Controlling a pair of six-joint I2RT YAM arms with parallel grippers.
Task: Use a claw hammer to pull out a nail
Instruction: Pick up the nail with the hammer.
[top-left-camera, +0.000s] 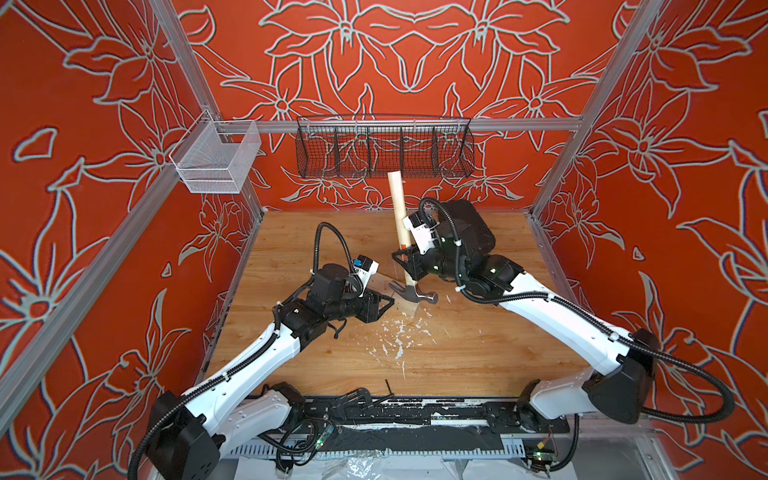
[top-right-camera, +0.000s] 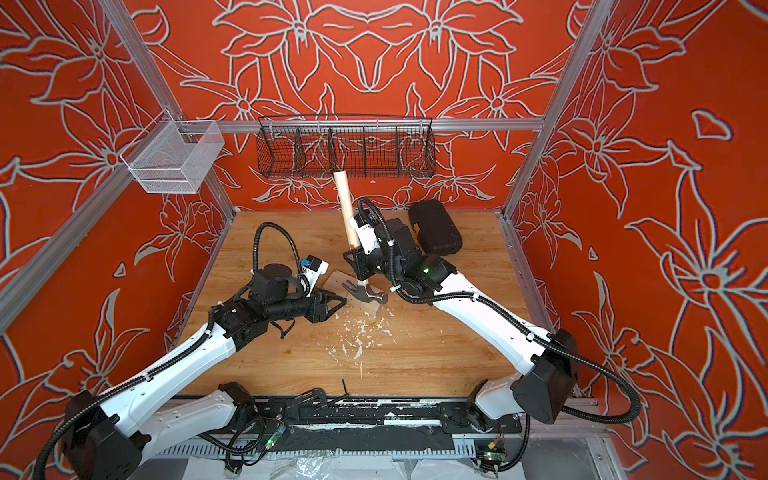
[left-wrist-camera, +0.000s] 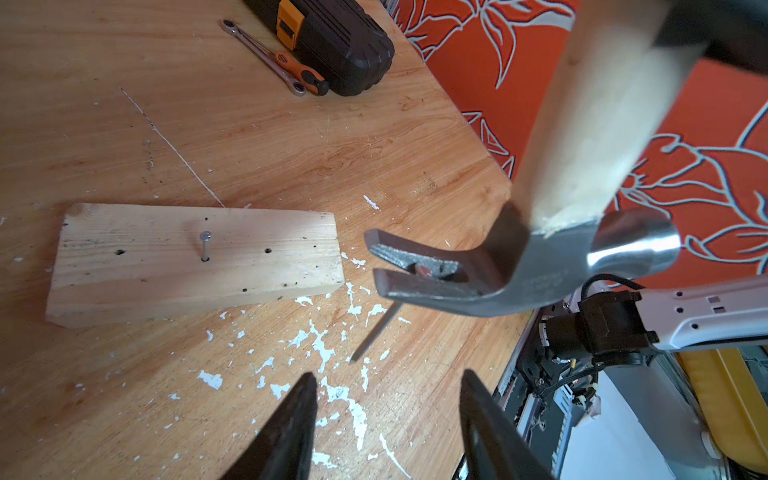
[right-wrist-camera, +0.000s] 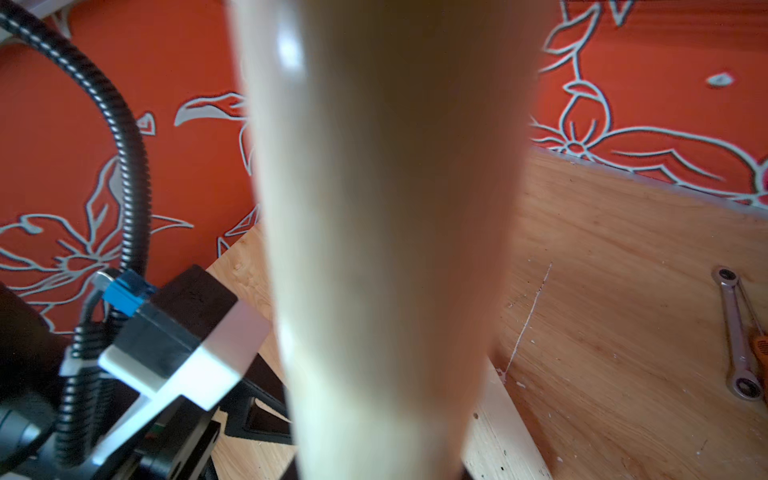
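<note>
The claw hammer (top-left-camera: 415, 293) (top-right-camera: 365, 293) stands nearly upright, its pale wooden handle (top-left-camera: 398, 208) (right-wrist-camera: 386, 249) pointing at the back wall. My right gripper (top-left-camera: 409, 261) (top-right-camera: 358, 261) is shut on the handle low down; in the right wrist view the handle hides its jaws. The split claw (left-wrist-camera: 399, 266) hovers just past the end of a pale wooden block (left-wrist-camera: 195, 266) (top-right-camera: 336, 278). One nail (left-wrist-camera: 205, 245) stands in that block. A second nail shaft (left-wrist-camera: 374, 332) slants out under the claw. My left gripper (left-wrist-camera: 388, 376) (top-left-camera: 388, 301) is open and empty beside the block.
A black tool case (top-right-camera: 434, 232) (left-wrist-camera: 340, 41) lies at the back right, with a wrench (left-wrist-camera: 262, 54) (right-wrist-camera: 737, 332) and an orange-handled screwdriver (left-wrist-camera: 299, 72) beside it. White flecks (top-left-camera: 399, 336) dot the table. A black wire basket (top-left-camera: 384, 147) and a white mesh basket (top-left-camera: 216, 158) hang above.
</note>
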